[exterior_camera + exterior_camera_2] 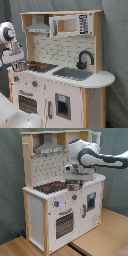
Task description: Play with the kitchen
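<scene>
— Where the hob [50, 187] sits, what crowds it?
— A small metal pot [20, 65]; the play kitchen [60, 203] stands on a wooden table [95, 240].
— And the arm [102, 159]?
— Bent over the counter, gripper [75, 178] down; finger state unclear.

In the second exterior view, a light wooden bench [107, 235] fills the bottom of the frame. The kitchen [60, 213] stands directly on it, left of centre, its base resting flat on the wood surface.
</scene>
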### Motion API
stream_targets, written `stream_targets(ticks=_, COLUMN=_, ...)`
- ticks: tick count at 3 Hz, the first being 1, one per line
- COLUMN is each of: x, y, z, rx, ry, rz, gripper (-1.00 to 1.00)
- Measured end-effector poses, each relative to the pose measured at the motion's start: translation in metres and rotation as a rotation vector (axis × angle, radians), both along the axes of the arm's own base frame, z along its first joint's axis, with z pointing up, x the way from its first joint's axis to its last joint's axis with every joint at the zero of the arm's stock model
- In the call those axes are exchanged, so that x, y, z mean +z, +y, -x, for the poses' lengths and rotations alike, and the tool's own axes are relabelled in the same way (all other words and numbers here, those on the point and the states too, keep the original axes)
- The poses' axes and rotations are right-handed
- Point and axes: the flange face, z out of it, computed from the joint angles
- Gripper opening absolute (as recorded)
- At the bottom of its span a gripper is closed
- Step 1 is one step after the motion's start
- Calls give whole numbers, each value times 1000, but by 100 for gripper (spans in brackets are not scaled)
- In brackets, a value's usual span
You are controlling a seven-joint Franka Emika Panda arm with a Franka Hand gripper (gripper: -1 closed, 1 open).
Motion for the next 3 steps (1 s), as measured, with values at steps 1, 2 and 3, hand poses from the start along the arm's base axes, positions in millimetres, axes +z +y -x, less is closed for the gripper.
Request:
stream_targets(ticks=1, x=-3, y=-13, z=5, rx=-5, ry=-16, rz=-11, gripper=-100)
stream_targets(ticks=2, x=-5, y=-27, z=9, rx=-12, ry=-35, rz=-23, gripper=-100)
stream_targets(ticks=3, x=-7, y=-43, z=14, rx=-21, ry=-55, rz=-37, gripper=-100)
